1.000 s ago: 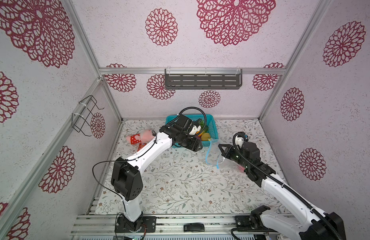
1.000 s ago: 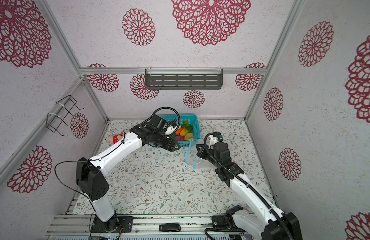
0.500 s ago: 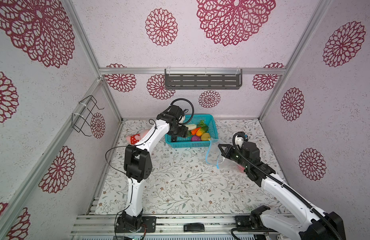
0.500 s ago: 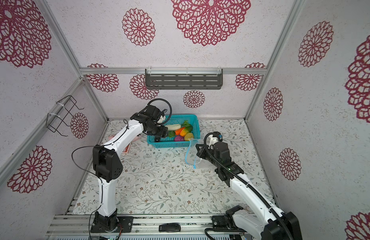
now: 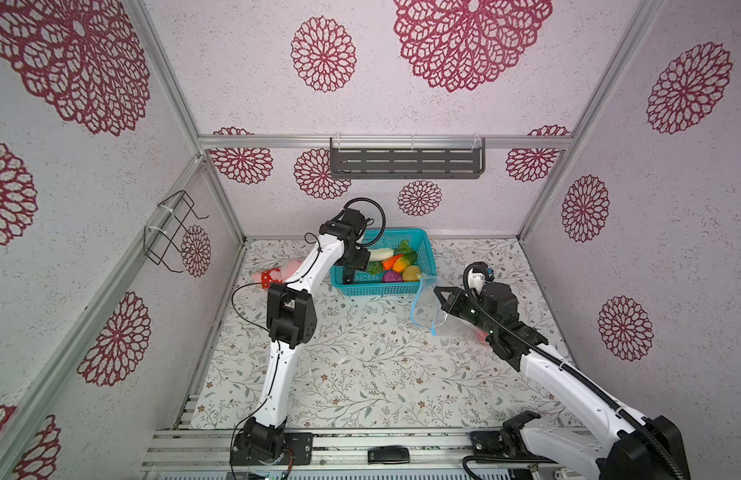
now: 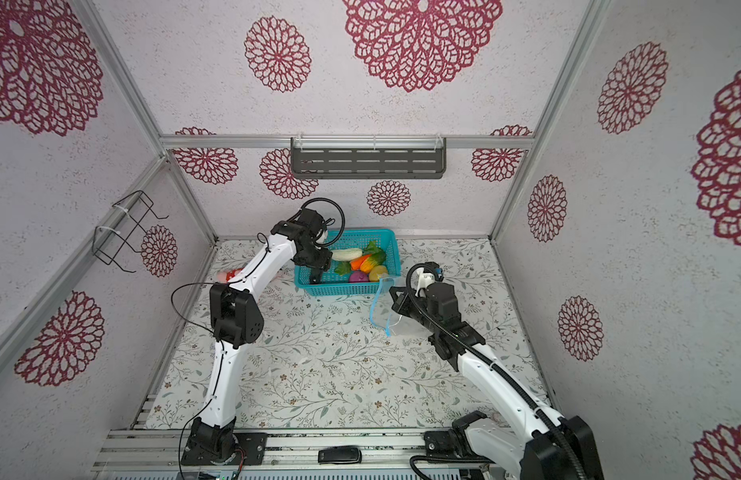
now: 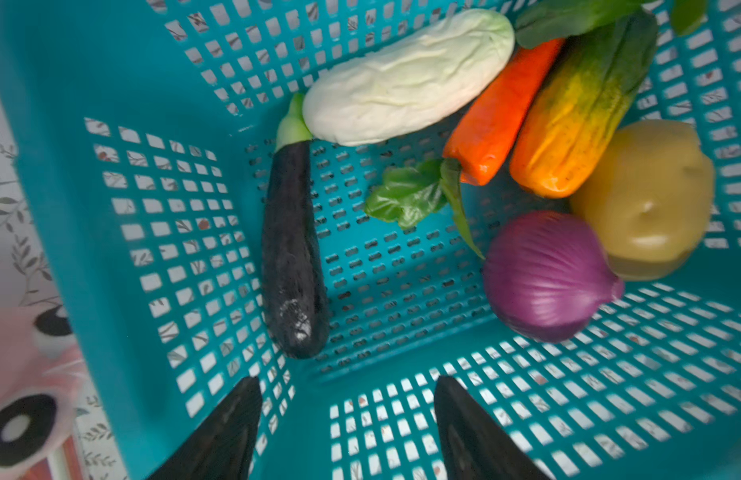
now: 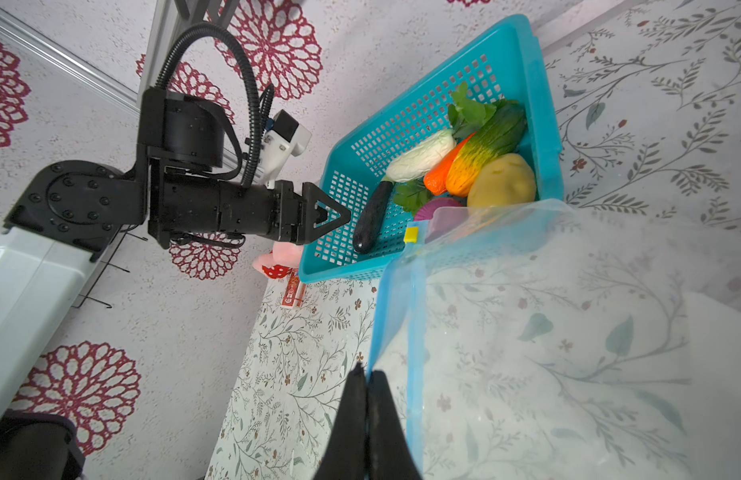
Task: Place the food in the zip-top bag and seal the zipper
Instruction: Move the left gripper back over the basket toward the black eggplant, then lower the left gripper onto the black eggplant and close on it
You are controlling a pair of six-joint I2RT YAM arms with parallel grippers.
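Jaws wide and empty, my left gripper [image 7: 347, 380] hangs over the eggplant [image 7: 291, 249], which lies near-to-far along the left wall of the basket [image 7: 111, 83]. My right gripper [image 8: 365, 374] pinches the zip-top bag [image 8: 526, 332].

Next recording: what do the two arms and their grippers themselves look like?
Left arm and right arm match: white tubular links between black, blocky joints. A black ribbed hose loops over each wrist and a white camera mount sits there. Left gripper and right gripper are black and taper to a point; the left one shows a triangular cut-out in its side.
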